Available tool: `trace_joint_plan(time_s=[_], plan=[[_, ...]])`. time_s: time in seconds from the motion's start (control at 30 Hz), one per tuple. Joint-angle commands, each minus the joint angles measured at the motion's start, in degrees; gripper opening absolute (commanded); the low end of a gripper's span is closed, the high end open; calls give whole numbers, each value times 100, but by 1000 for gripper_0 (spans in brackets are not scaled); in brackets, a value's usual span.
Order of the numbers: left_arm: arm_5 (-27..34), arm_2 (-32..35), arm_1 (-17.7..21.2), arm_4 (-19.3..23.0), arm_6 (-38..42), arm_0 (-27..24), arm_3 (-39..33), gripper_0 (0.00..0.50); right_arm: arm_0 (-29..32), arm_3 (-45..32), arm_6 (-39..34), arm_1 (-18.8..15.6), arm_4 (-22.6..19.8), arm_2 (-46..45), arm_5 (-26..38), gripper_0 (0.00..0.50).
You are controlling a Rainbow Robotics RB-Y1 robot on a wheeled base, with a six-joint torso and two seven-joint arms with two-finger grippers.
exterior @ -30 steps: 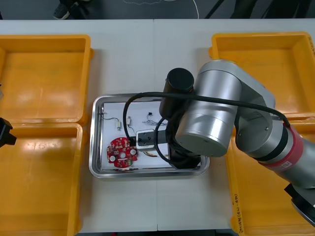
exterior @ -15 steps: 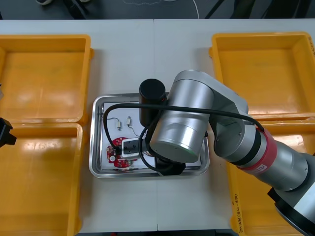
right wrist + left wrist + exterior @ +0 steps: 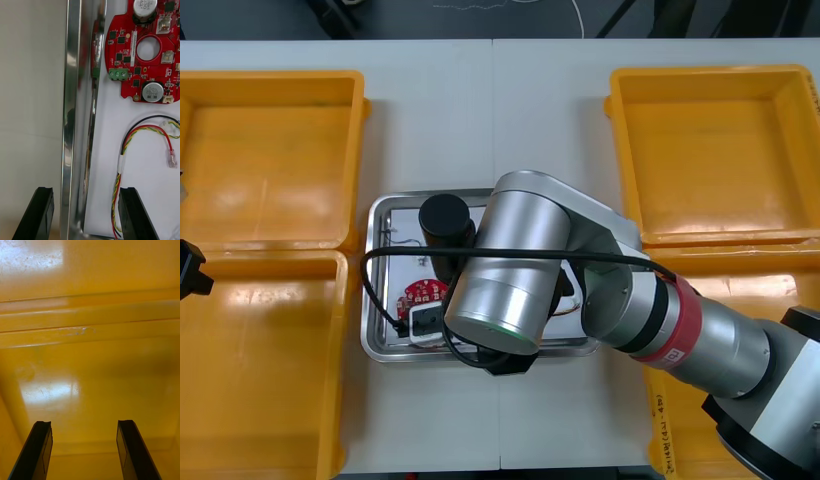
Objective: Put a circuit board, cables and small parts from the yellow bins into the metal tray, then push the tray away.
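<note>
1. Over the metal tray (image 3: 71, 112), your right pincer (image 3: 85, 191) stands open and empty, with one finger outside the rim above the light surface (image 3: 30, 93) and the other above the white inside.
2. Within the tray, ahead of those fingers, lie the red circuit board (image 3: 146, 48) and, nearer to them, a red and yellow cable (image 3: 129, 150).
3. At the left side, your left pincer (image 3: 84, 423) hangs open and empty over a yellow bin (image 3: 90, 352).

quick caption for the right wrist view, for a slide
Open right claw straddling the tray rim, circuit board and cable inside.
</note>
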Motion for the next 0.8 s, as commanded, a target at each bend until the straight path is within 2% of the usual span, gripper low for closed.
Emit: trace_joint_plan(time_s=[0.03, 0.47, 0.8], plan=[[36, 175, -42, -52, -351, 109, -20, 500, -215, 11, 168, 203, 104, 257, -183, 500], [36, 175, -42, -52, -351, 109, -20, 500, -215, 389, 115, 353, 438, 714, -552, 500], [36, 175, -42, -52, -351, 109, -20, 500, -215, 477, 71, 353, 464, 925, -640, 500]])
